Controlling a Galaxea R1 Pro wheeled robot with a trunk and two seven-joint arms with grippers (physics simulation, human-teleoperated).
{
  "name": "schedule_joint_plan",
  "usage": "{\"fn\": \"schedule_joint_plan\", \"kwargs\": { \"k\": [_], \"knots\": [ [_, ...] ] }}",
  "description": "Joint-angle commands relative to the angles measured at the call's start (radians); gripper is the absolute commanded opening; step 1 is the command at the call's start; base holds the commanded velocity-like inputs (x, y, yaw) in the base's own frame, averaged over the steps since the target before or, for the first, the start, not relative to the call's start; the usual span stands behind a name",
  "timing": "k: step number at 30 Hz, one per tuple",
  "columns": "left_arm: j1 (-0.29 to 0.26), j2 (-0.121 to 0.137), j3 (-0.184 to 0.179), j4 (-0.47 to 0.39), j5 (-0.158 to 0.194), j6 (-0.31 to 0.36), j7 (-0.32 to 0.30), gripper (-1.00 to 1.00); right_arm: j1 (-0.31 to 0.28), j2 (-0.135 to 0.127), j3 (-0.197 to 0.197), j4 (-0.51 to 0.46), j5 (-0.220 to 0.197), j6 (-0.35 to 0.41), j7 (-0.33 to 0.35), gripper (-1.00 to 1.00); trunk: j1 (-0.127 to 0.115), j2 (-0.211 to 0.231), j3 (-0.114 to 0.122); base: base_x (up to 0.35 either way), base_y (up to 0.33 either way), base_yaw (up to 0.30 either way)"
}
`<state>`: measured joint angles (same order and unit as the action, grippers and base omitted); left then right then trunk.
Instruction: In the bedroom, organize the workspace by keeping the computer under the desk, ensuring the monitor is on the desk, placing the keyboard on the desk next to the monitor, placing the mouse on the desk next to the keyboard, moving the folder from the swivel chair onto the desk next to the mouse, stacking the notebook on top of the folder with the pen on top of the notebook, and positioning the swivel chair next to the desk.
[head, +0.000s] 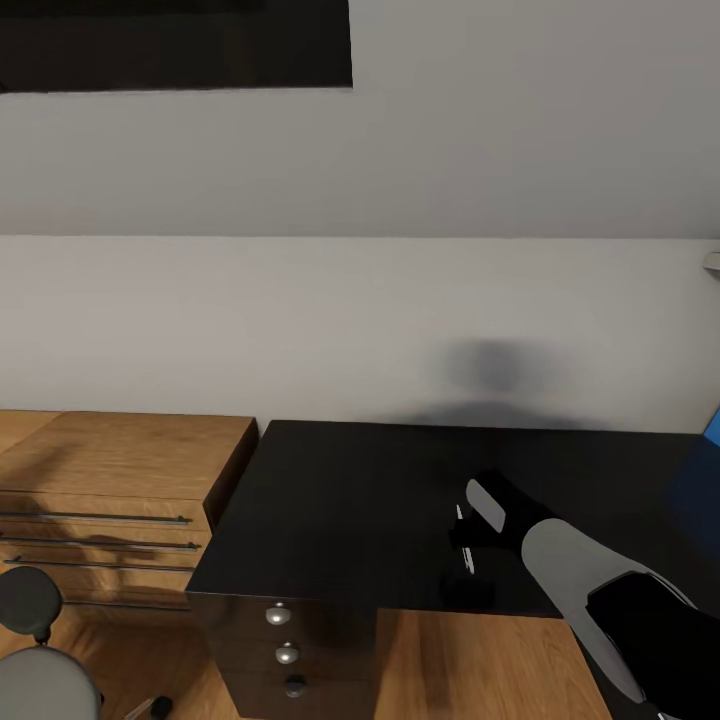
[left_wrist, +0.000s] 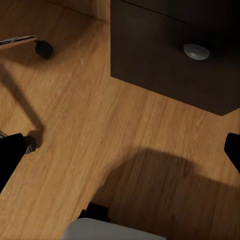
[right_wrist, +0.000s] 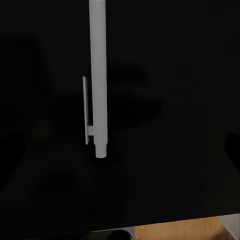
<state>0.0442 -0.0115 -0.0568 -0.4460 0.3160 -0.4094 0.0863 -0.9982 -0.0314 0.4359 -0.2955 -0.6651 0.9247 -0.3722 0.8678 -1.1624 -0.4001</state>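
The white pen (right_wrist: 98, 75) lies flat on the black top of the desk (head: 340, 500), near its front edge. My right gripper (head: 466, 545) hovers right over the pen (head: 468, 558), reaching in from the lower right. In the right wrist view the gripper (right_wrist: 120, 150) looks open, with one dark finger (right_wrist: 233, 150) faintly showing far from the pen; the other is lost against the black top. My left gripper (left_wrist: 120, 150) is open over the wood floor beside the desk's drawers (left_wrist: 170, 55). Part of the grey swivel chair (head: 40, 660) stands at the lower left.
A light wood cabinet (head: 120, 470) with long bar handles adjoins the desk's left end. A blue surface (head: 712, 430) shows at the desk's far right edge. One chair castor (left_wrist: 44, 48) rests on the floor near the drawer unit. A pale sloped wall rises behind the desk.
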Motion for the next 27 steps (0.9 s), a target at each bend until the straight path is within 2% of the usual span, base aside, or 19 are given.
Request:
{"fn": "schedule_joint_plan", "kwargs": {
  "k": [1, 27],
  "knots": [
    [0.0, 0.001, -0.006, -0.002, 0.002, -0.002, 0.009, 1.0, 0.0, -0.001, 0.007, -0.002, -0.011, 0.003, -0.007, 1.0, 0.0, -0.001, -0.001, 0.0, 0.0, 0.0],
    [0.0, 0.001, -0.005, 0.0, 0.001, -0.002, 0.008, 1.0, -0.001, 0.001, 0.009, -0.002, -0.011, 0.003, -0.008, 1.0, 0.0, -0.001, -0.001, 0.035, 0.0, 0.0]
  ]
}}
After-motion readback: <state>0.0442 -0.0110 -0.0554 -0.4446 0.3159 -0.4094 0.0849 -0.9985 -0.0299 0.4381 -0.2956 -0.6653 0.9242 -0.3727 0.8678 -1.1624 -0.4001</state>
